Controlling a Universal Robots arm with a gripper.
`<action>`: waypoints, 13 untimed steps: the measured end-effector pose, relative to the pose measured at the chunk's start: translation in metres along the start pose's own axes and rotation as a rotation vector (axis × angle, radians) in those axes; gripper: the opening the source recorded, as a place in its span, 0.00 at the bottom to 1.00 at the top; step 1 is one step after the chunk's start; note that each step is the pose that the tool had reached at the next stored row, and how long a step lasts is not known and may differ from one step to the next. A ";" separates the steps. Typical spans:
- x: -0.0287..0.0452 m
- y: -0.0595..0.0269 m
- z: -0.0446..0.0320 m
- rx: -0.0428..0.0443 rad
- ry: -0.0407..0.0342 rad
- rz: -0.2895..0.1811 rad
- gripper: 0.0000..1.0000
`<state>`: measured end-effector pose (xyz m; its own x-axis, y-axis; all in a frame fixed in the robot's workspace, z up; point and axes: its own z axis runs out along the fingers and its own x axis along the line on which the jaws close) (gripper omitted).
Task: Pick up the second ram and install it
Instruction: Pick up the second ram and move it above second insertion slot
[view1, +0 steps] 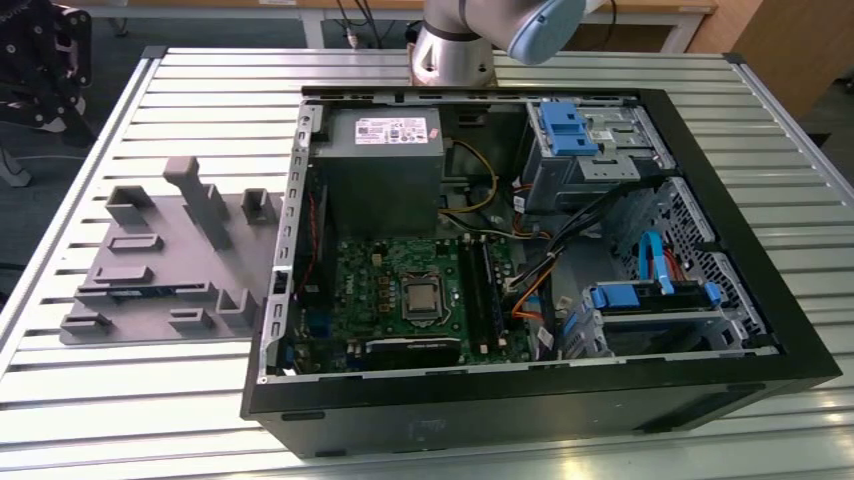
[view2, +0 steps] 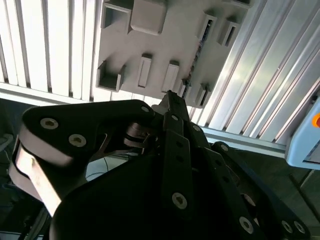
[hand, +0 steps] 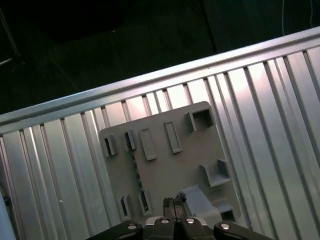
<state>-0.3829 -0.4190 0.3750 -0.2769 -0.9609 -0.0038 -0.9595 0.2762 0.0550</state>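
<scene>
Across the bench, big to small: slatted metal table (view1: 200, 90), then open PC case (view1: 534, 400) lying on its side w/ green motherboard (view1: 387, 270) and grey power supply (view1: 378, 170) inside. Grey tray (view1: 160, 265) sits on the table just beside the case wall, on the exterior view's left.

Gripper (hand: 175, 202) hangs well above the tray (hand: 170, 175), looking down on it. Tips look pinched together in both wrist views (view2: 170, 97), nothing between them.

Second ram (view1: 140, 291) not picked up yet. It stands on edge in a tray slot, a thin blue line; same thin strip seen edge-on from above (hand: 136, 170) and in the second wrist view (view2: 196, 55).

Risks, my read:
- Ram shows only its narrow edge, flanked by upright blocks. A descent off-line or rotated would prob. strike a block or shove the tray, which looks loose on the slats.
- Tips this narrow would land on the board edge, not round it.
- Black ram slots (view1: 477, 290) have cables close by; a snag is possible there.

Room: open air above the tray, bare table round its far sides. The case wall is close on one side, the table edge near on another.
</scene>
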 end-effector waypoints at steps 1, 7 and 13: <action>0.0000 0.0001 0.0000 0.0000 0.0005 -0.010 0.11; 0.0001 0.0002 0.0001 0.0000 0.0020 -0.037 0.11; 0.0001 0.0002 0.0001 0.0000 0.0019 -0.037 0.11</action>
<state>-0.3832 -0.4190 0.3749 -0.2406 -0.9706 -0.0039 -0.9692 0.2401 0.0549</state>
